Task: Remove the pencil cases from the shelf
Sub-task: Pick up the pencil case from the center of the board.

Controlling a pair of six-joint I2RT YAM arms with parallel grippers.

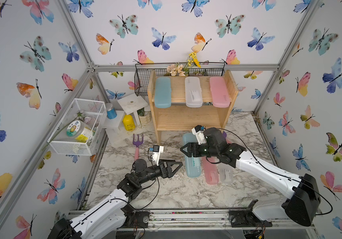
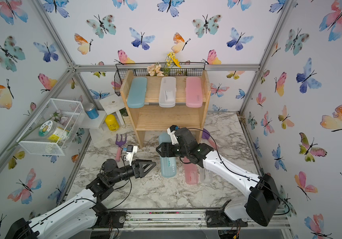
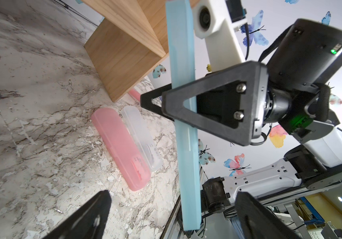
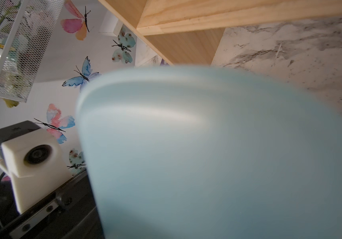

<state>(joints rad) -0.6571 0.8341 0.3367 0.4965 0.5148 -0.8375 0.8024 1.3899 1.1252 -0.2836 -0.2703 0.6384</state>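
Slippage risk: your right claw (image 1: 183, 149) holds the teal case (image 1: 191, 168); dropped, it hits the table beneath the claw.

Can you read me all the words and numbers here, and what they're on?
No text here can be read.
Label on the yellow bottle: too small.
Label on the jar in the white basket: blurred.
Print on the held teal pencil case: too small.
Label on the pink pencil case on the table: blurred.
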